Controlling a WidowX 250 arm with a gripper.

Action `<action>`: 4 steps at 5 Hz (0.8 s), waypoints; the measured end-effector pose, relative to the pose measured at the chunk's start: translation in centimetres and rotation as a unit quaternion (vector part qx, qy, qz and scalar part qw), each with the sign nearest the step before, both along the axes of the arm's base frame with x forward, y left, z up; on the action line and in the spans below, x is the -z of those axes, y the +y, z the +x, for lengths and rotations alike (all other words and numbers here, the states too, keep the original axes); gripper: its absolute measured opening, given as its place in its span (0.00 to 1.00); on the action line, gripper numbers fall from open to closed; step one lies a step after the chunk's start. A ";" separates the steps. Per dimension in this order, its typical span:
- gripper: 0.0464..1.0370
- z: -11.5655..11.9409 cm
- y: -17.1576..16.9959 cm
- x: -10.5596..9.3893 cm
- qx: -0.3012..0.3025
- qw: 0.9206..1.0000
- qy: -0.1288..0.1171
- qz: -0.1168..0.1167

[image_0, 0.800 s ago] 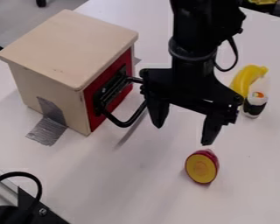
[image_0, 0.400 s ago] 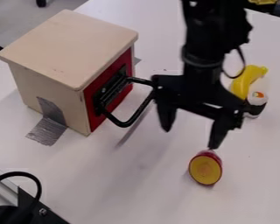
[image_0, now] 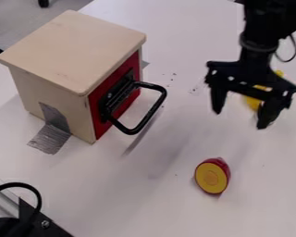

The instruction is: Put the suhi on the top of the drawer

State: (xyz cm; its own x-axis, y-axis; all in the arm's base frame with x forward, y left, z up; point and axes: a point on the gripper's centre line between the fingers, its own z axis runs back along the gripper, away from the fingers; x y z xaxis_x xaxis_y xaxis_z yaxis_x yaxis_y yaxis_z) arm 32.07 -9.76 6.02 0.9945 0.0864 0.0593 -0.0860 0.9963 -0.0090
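The gripper (image_0: 240, 121) hangs open above the right part of the table, its two fingers apart with nothing between them. Behind it, the sushi is almost wholly hidden by the right finger. The drawer (image_0: 73, 48) is a wooden box at the left, with a flat pale top, a red front and a black handle that sticks out toward the table's middle. Nothing lies on its top.
A yellow banana (image_0: 253, 102) lies partly behind the gripper. Nearer the front is a toy piece with a red skin and yellow cut face (image_0: 211, 178). Grey tape (image_0: 50, 139) holds the box's side to the white table (image_0: 144, 203). Black hardware stands at the lower left.
The gripper has moved to the right and slightly up in the view, away from the drawer's handle, and now covers the sushi and part of the banana. The red and yellow piece wobbled slightly.
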 end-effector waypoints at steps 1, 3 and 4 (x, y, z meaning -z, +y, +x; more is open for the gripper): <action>0.96 3.5 -1.4 1.0 0.012 1.000 -0.008 -0.002; 0.96 5.9 -3.4 2.5 0.022 1.000 -0.008 -0.004; 0.96 6.7 -4.3 2.9 0.029 0.999 -0.011 -0.005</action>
